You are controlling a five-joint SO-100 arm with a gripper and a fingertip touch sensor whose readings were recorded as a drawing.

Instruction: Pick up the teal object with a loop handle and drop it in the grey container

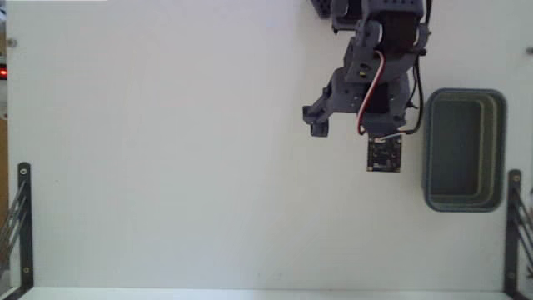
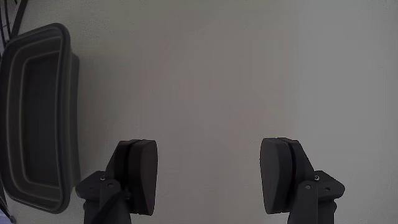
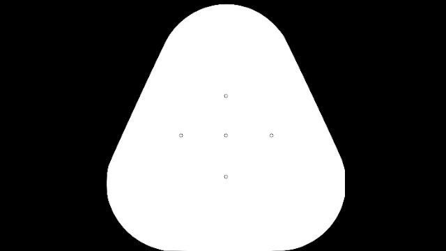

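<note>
Teal disc out of sight; gripper [image 2: 208, 183] spread wide, empty.
Grey tub [image 2: 37, 124] lies at nine o'clock in the wrist view.

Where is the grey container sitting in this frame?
In the fixed view the grey container sits at the table's right side, just right of the arm. In the wrist view it lies along the left edge, left of the open gripper.
</note>
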